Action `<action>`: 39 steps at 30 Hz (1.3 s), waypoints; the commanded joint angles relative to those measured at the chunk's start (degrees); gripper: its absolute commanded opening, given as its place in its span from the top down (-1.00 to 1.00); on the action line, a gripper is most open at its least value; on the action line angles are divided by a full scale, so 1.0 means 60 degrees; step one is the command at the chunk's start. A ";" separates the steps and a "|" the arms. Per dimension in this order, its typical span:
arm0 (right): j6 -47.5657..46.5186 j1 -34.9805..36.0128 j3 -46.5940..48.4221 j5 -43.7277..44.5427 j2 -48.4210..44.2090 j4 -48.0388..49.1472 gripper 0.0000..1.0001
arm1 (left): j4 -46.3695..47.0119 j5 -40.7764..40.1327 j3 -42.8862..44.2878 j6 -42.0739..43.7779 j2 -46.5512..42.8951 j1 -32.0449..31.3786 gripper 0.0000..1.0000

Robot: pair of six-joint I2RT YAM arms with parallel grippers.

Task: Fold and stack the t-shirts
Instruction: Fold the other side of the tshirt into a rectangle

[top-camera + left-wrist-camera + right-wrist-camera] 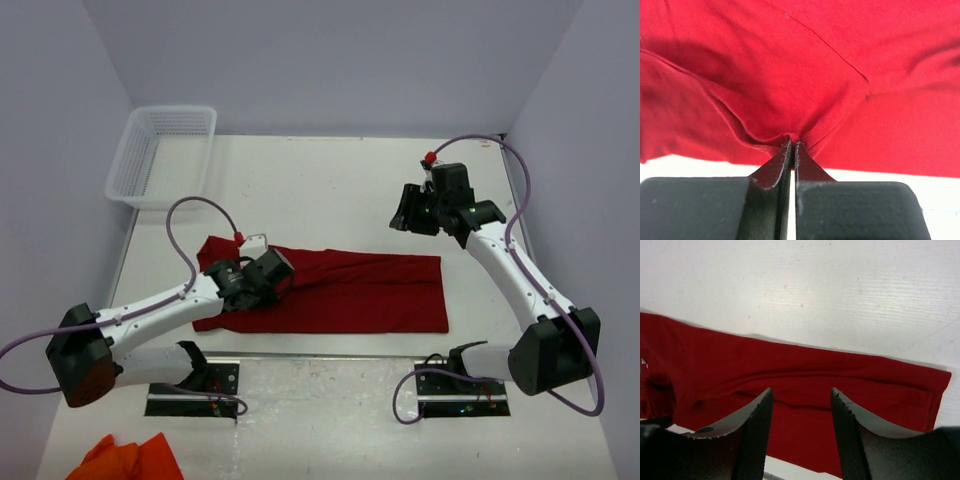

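For the fold, my left hand (791,142) pinched the dark-red cotton t-shirt (370,290) at nine o'clock; my right hand (801,395) hung spread. Next I should pull it toward three o'clock.

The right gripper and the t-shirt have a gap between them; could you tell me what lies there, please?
Nothing: in the top external view only a bare strip of white table separates the right gripper from the t-shirt.
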 commanded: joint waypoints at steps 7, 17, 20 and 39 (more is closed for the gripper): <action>0.0041 -0.0010 -0.0139 -0.0134 -0.0002 0.0282 -0.02 | -0.1686 -0.0107 0.0089 -0.2950 -0.0444 -0.2527 0.46; 0.0026 0.0019 -0.0549 -0.0105 -0.0060 0.0355 -0.03 | -0.2886 -0.2272 0.1900 -0.3449 0.1050 -0.2748 -0.70; 0.0128 0.0019 -0.0578 0.0114 -0.0104 0.0355 -0.03 | -0.2713 -0.3327 0.3016 -0.3098 0.1459 -0.2544 -0.48; 0.1608 -0.0492 -0.2028 0.3220 0.0773 -0.0597 -0.01 | 0.1535 -0.0210 0.3474 0.3040 0.2575 0.1837 1.00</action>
